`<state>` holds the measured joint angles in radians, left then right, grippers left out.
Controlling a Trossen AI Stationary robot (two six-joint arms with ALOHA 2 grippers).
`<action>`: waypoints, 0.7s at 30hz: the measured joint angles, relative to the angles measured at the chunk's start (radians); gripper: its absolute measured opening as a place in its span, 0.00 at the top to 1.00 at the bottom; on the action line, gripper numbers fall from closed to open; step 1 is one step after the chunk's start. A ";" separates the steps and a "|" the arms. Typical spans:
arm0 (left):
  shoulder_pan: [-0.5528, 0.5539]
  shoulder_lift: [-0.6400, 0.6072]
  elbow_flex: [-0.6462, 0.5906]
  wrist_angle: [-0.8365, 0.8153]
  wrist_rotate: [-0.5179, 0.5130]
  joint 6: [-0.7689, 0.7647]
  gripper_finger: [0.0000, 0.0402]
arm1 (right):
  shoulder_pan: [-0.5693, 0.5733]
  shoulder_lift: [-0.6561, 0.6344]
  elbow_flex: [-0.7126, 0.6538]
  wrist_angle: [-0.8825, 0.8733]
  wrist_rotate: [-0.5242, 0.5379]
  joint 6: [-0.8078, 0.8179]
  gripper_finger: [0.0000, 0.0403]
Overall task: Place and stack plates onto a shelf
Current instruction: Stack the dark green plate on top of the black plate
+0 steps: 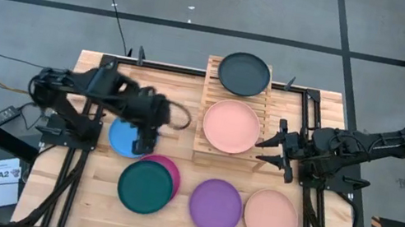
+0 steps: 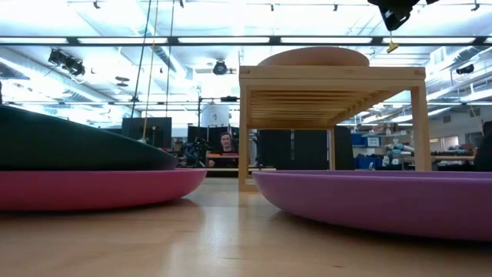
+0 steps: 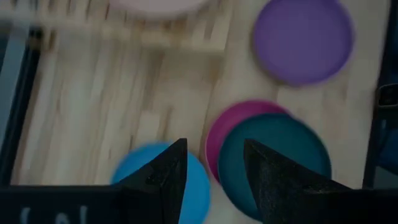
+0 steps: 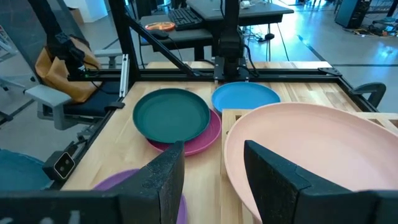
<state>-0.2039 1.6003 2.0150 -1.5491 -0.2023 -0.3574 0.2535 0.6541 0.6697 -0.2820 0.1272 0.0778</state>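
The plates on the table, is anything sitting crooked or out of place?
Only one oddity: the teal plate lies off-centre on the magenta plate, overlapping it rather than stacked squarely. Nothing looks spilled or broken.

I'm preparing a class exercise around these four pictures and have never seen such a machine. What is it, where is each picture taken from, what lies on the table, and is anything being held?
It is a robot with two dark arms at a wooden table, each ending in a two-finger pincer.

One picture looks straight down, one looks level across the tabletop, and two come from cameras on the wrists.

A slatted wooden shelf carries a dark grey plate and a salmon pink plate. On the table lie a blue plate, a teal plate overlapping a magenta plate, a purple plate and another salmon pink plate.

The left pincer hangs above the blue plate, the right pincer beside the shelf. Both are open and empty.
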 joint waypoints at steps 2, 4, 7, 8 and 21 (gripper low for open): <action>-0.037 -0.062 -0.120 0.052 -0.022 -0.091 0.59 | 0.000 0.000 0.000 -0.001 0.000 -0.001 0.57; -0.079 -0.126 -0.249 0.092 -0.025 -0.212 0.59 | 0.000 0.000 0.000 -0.002 0.000 -0.002 0.57; -0.141 -0.215 -0.416 0.157 -0.024 -0.430 0.59 | 0.000 0.000 0.000 -0.004 0.000 -0.002 0.57; -0.164 -0.240 -0.465 0.161 -0.021 -0.513 0.59 | 0.000 0.000 0.000 -0.004 0.000 -0.002 0.57; -0.352 -0.306 -0.791 0.209 0.131 -1.233 0.59 | 0.000 0.000 0.000 -0.004 0.000 -0.002 0.57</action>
<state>-0.5563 1.2940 1.2242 -1.3401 -0.0717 -1.5900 0.2531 0.6544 0.6701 -0.2863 0.1276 0.0753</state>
